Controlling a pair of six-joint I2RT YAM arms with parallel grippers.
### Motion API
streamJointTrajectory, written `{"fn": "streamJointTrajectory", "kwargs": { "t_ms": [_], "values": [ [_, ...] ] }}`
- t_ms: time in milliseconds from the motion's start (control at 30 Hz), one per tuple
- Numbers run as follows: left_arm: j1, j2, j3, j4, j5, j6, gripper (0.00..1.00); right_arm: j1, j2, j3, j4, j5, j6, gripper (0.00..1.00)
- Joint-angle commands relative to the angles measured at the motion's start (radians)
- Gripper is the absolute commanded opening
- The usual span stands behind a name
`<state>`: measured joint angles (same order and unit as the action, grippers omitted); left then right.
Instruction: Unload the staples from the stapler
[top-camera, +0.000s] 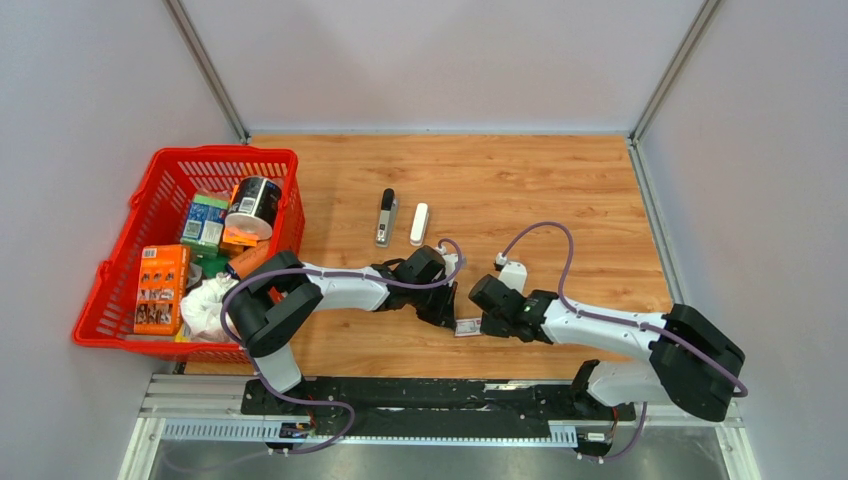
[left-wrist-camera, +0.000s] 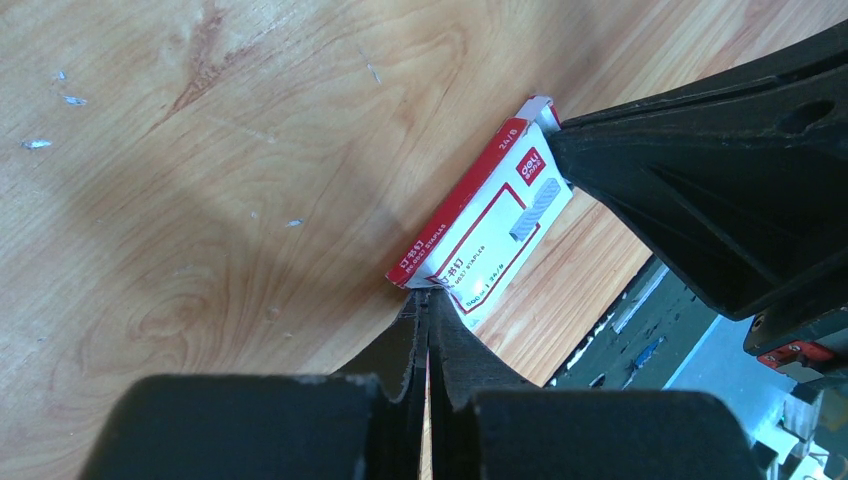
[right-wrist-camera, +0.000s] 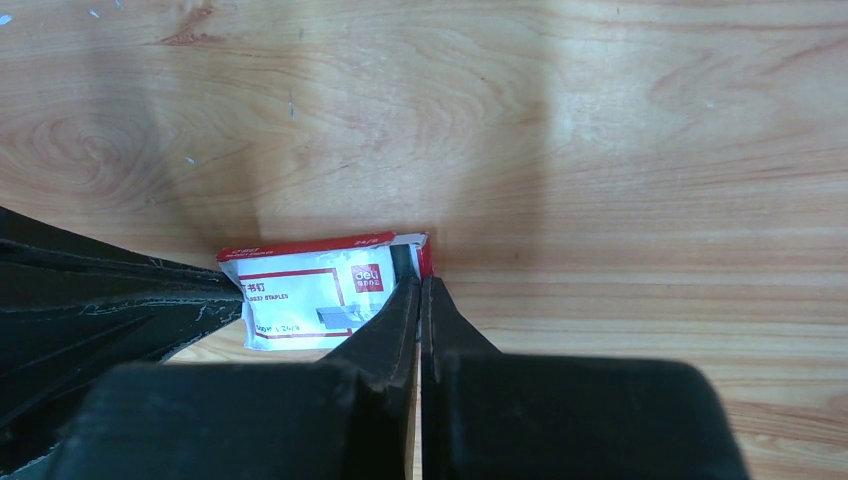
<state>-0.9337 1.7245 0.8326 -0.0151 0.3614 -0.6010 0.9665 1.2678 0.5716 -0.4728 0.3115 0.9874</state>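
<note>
The stapler lies mid-table in two pieces side by side, its white body (top-camera: 419, 223) and its grey, black-tipped inner bar (top-camera: 385, 217). Both pieces are well beyond either gripper. Nearer the arms, a small red-and-white staple box (top-camera: 468, 327) (left-wrist-camera: 500, 215) (right-wrist-camera: 310, 290) sits between the two grippers. My left gripper (top-camera: 452, 320) (left-wrist-camera: 430, 296) is shut on one end of the box. At the opposite end my right gripper (top-camera: 485, 328) (right-wrist-camera: 421, 278) is shut on the box's flap. I see no staples, only tiny silvery specks (left-wrist-camera: 38, 144) on the wood.
A red basket (top-camera: 225, 152) stands at the left edge, holding an orange box (top-camera: 160, 288), a can (top-camera: 255, 205) and other packets. Grey walls close the table on three sides. The arms' base rail (top-camera: 430, 395) runs along the near edge.
</note>
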Motion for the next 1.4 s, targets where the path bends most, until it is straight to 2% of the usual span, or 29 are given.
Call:
{"fn": "streamJointTrajectory", "kwargs": {
  "t_ms": [0,233,533,800,1000,1267,1367],
  "values": [
    [-0.007,0.004,0.013,-0.009,-0.015,0.007,0.0,0.012,0.004,0.017,0.019,-0.031,0.014,0.0],
    [-0.007,0.003,0.019,-0.016,-0.016,0.012,0.0,0.012,-0.004,0.025,-0.007,-0.023,0.007,0.01],
    [-0.01,0.006,0.02,-0.02,-0.015,0.01,0.0,0.014,-0.071,0.053,-0.09,0.018,0.008,0.15],
    [-0.01,0.006,0.016,-0.017,-0.015,0.01,0.0,0.012,-0.142,0.051,-0.161,0.077,0.019,0.21],
    [-0.014,0.0,0.017,-0.019,-0.018,0.009,0.0,0.012,-0.128,0.04,-0.167,0.1,0.019,0.17],
    [-0.019,-0.006,0.016,-0.022,-0.019,0.01,0.0,0.011,-0.07,0.034,-0.132,0.11,0.01,0.07],
    [-0.022,-0.008,0.017,-0.022,-0.021,0.01,0.0,0.011,-0.044,0.031,-0.115,0.11,0.008,0.0]
  ]
}}
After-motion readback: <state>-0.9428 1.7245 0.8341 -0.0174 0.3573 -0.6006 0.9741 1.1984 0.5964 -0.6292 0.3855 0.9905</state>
